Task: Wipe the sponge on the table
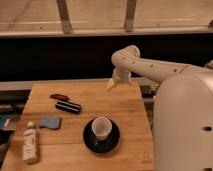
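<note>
The blue-grey sponge (pixel 49 122) lies flat on the left side of the wooden table (pixel 120 107), between the white bottle and the black bar. My gripper (pixel 111 85) hangs at the end of the white arm above the table's far edge, right of centre, well away from the sponge. Nothing is seen in it.
A white cup sits on a dark saucer (pixel 101 136) near the front middle. A black rectangular bar (pixel 68 106) and a small red object (pixel 59 96) lie at the back left. A white bottle (pixel 30 143) lies at the front left. My white body (pixel 182 125) stands at the right.
</note>
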Robot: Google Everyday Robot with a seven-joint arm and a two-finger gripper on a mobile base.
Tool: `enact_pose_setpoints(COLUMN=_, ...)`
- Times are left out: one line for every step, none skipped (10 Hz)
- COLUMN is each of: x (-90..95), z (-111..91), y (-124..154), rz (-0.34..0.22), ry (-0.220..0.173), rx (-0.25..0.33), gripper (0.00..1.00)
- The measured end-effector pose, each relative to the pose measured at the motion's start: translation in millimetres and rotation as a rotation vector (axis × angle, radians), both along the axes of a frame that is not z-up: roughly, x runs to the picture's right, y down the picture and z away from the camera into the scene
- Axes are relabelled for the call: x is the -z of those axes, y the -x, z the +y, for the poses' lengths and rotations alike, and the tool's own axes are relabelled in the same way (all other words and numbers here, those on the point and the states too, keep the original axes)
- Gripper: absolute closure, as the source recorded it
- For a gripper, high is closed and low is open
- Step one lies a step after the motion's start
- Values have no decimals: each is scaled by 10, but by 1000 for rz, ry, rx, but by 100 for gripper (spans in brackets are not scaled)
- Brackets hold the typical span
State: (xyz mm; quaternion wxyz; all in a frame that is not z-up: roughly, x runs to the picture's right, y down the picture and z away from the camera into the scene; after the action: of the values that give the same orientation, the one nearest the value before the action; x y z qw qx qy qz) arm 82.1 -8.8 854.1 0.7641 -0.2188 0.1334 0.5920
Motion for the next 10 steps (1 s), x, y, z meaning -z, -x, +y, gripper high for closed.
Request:
enact_pose_setpoints(x=0, z=0, y=0, rz=0, ry=0, rx=0, gripper=20)
enact_pose_setpoints(x=0, z=0, y=0, rz=0, ry=0, rx=0, gripper=20)
enact_pose_setpoints(x=0, z=-3, y=2, rz=0, ry=0, rx=1, gripper=20)
enact_pose_setpoints(x=20, z=-17, y=10, rz=0, ry=-3, rx=10, gripper=20)
enact_pose_setpoints(x=37, z=-29, y=65, rz=-5, ry=-5, rx=32, gripper=20)
enact_pose_setpoints(x=48, z=-37, y=169, rz=-18, ry=-4, rx=47, gripper=20)
enact_pose_setpoints(x=74, z=-37, y=436, rz=-50, ry=-4, rx=80, gripper=20)
enact_pose_setpoints(x=108, z=-13, y=660, rz=-78, ry=-3, rx=112, gripper=20)
enact_pose_setpoints(x=153, z=27, y=906, rz=-107, ry=-6, rx=152, gripper=20)
enact_pose_setpoints(x=226, z=91, y=1247, rz=-149, ry=-6, rx=199, gripper=20)
